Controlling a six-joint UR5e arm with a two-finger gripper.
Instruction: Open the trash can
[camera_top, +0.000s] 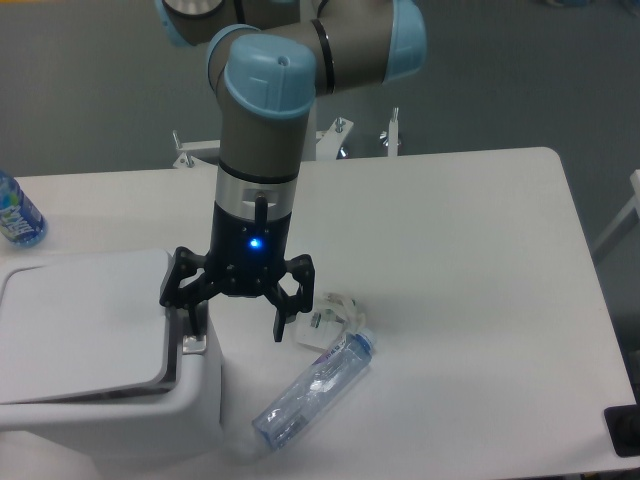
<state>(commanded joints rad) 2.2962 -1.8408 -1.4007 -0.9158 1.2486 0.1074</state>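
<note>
Spanning nearly the whole scene, the white table (470, 230) carries everything here, its far edge meeting grey floor. At the near left corner sits the trash can (90, 350), a boxy white bin with rounded corners; its flat lid (80, 325) shows a dark gap along the near edge, though I cannot tell if it is unlatched. My arm (265, 110) comes down from the top of the scene, grey with pale blue caps, a blue light glowing on the wrist. My gripper (237, 322) hangs directly over the right edge of the trash can, fingers spread apart and pinching nothing. The left finger (194, 316) points down at the small grey latch (193, 345) just right of the lid; whether it touches I cannot tell. The right finger hangs beyond the bin's right wall, over the table. Just right of the bin, a clear plastic bottle (315, 388) lies on its side, near my right finger. A crumpled clear wrapper (335, 315) rests just beyond it. At the far left edge stands a blue-labelled bottle (15, 212), well apart from my gripper.
</note>
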